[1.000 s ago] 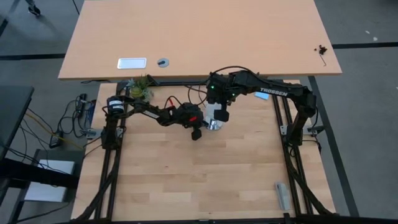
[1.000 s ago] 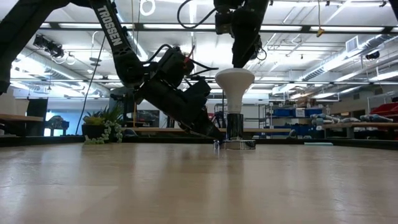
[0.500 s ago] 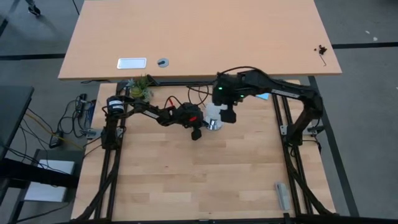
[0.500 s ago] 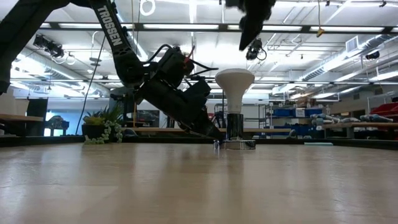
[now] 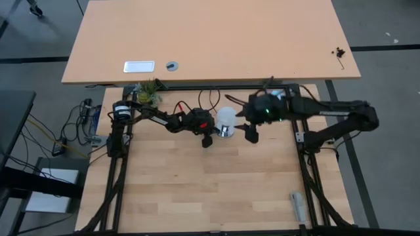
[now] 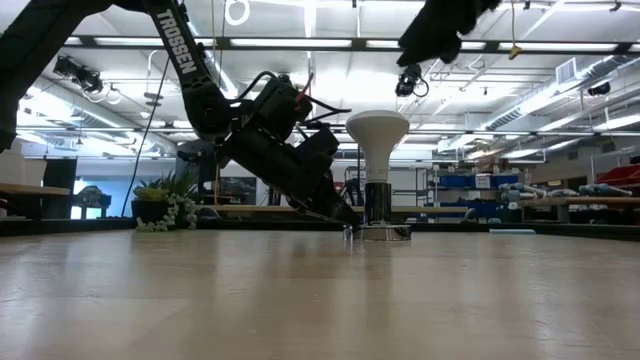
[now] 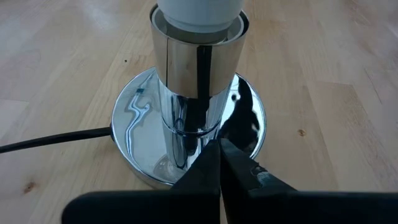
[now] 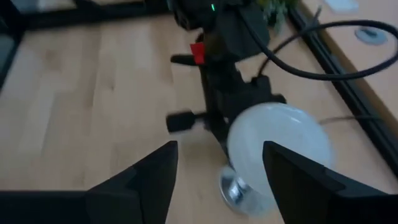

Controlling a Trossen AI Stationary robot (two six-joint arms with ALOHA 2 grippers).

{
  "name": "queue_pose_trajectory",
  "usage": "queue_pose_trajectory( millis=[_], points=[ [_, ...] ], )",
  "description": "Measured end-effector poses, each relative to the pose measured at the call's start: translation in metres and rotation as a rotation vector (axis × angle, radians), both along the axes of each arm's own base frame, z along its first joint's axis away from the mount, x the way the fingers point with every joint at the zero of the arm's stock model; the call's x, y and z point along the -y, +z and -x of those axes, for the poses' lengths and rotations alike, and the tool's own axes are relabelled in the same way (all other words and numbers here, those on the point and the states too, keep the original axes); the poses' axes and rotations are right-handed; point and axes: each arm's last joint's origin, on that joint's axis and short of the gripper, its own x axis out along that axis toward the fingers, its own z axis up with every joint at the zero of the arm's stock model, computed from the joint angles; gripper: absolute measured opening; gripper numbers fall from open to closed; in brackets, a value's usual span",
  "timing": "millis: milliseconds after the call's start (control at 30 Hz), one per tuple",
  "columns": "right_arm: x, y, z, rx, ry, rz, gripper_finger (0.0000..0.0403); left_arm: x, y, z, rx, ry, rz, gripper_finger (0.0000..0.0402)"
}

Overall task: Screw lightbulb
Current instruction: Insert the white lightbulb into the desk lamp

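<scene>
The white lightbulb (image 5: 226,118) stands upright with its base in a chrome socket (image 6: 377,203), which rises from a round chrome disc (image 6: 386,233) on the wooden table. The bulb also shows in the low view (image 6: 377,130) and the right wrist view (image 8: 278,140). My left gripper (image 7: 221,152) is shut, with its tips down on the disc beside the socket stem. My right gripper (image 8: 217,180) is open and empty. It hangs above and to the right of the bulb (image 5: 250,131), clear of it. My left gripper presses its shut fingertips (image 7: 219,148) down on the top of the chrome disc (image 7: 245,127), right at the foot of the socket stem. It comes slanting down from the table's left side. The disc lies flat on the table.
A black cord (image 7: 50,138) runs from the disc toward the table's far edge. A small plant (image 5: 148,92) stands at the far left edge. A small grey object (image 5: 297,206) lies near the front right corner. A second table (image 5: 210,39) stands beyond the far edge.
My right gripper stood just over the bulb's top a second ago. It has risen and swung toward the table's right edge, clear of the bulb. The bulb and socket have stayed upright where they were.
</scene>
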Motion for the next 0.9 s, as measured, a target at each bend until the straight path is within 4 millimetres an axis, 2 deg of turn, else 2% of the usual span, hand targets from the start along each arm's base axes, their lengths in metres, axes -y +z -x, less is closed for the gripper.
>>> queue_pose_trajectory(
  millis=[100, 233, 433, 733, 900],
  points=[
    [-0.011, -0.029, 0.003, 0.124, -0.033, -0.008, 0.0234, 0.0, 0.0, 0.0, 0.001, 0.0, 0.0, 0.0001],
    [-0.025, -0.068, 0.008, 0.2, -0.087, -0.023, 0.0231, 0.0, 0.0, 0.0, 0.001, 0.005, 0.008, 0.0001],
    [-0.041, -0.111, 0.013, 0.287, -0.202, -0.05, 0.0231, 0.0, 0.0, 0.0, 0.001, 0.007, 0.011, 0.0001],
    [-0.043, -0.149, 0.001, 0.274, -0.45, 0.06, 0.0238, 0.0, 0.0, 0.0, 0.002, 0.013, 0.021, 0.0001],
    [-0.038, -0.159, -0.01, 0.3, -0.474, 0.09, 0.024, 0.0, 0.0, 0.0, 0.001, 0.013, 0.021, 0.0001]
  ],
)
